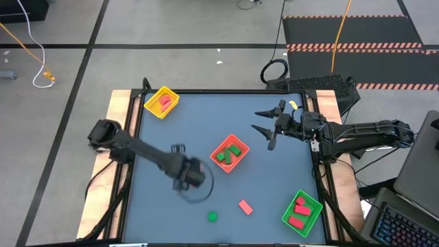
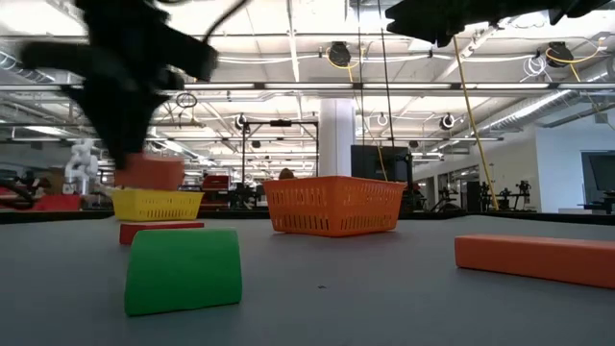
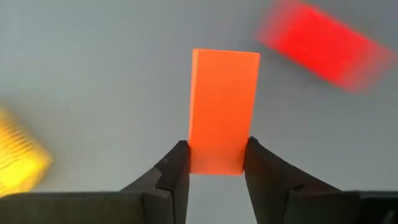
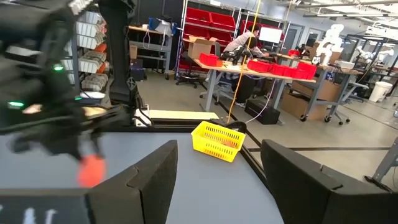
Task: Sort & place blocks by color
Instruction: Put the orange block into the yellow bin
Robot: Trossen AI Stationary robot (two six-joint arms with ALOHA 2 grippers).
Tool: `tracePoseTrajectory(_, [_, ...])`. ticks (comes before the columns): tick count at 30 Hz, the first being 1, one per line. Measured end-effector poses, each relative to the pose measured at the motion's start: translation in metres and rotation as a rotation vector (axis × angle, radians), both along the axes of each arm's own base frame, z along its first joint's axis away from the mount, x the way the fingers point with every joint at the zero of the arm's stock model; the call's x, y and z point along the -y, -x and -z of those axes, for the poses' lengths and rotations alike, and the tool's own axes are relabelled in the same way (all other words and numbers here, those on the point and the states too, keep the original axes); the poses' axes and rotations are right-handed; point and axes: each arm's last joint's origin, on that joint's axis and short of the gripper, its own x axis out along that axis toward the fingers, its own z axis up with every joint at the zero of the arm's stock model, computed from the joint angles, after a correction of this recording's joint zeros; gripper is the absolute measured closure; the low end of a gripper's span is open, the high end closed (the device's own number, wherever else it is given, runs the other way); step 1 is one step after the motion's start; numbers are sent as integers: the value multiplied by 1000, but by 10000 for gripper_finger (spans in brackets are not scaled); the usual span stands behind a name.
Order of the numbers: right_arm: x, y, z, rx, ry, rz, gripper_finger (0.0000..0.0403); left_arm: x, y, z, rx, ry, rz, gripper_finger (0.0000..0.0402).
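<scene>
My left gripper (image 1: pixel 186 175) hovers over the table's middle, left of the red-orange tray (image 1: pixel 230 152), and is shut on an orange-red brick (image 3: pixel 222 106). My right gripper (image 1: pixel 259 121) waits open, high over the far right part of the table. Green blocks lie in the red-orange tray, a red block in the yellow tray (image 1: pixel 162 101), and red blocks in the green tray (image 1: pixel 302 211). A loose green block (image 1: pixel 212 216) and a pink-red brick (image 1: pixel 245 206) rest flat on the table near its near edge. Another red piece (image 2: pixel 160 231) lies under the left arm. My left gripper pinches the orange-red brick by one short end (image 3: pixel 217 163), one finger (image 3: pixel 174 168) on each long side. The fingers lie along the brick, which sticks out straight ahead of them. The low view shows the brick (image 2: pixel 149 171) lifted clear of the table.
The yellow tray stands at the far left corner, the green tray at the near right corner, and the red-orange tray in the middle. Wooden rails (image 1: pixel 123 116) border the dark table top. A laptop (image 1: pixel 411 219) sits beyond the right edge.
</scene>
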Motion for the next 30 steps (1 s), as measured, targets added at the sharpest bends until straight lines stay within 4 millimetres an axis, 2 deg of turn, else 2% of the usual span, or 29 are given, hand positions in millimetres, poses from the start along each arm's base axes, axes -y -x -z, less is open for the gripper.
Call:
tracePoseTrajectory(4, [0,0,0,0,0,0,179,-47,-2,-4,-27,-165,-203,280])
tracePoseTrajectory(10, [0,2,0,-10,2,0,179,-115,4,-26,-3,-213,-338,280])
tracePoseTrajectory(15, [0,5,-1,-14,3,0,179,-177,28,-47,28,-238,-515,280])
tracePoseTrajectory(19, [0,7,-1,-17,4,0,179,-219,53,-60,49,-236,-642,280])
tracePoseTrajectory(25, [0,10,-3,-16,4,0,179,-257,76,-64,51,-205,-711,280])
tracePoseTrajectory(30, [0,10,-3,-16,4,0,179,-278,85,-59,66,-141,-726,280])
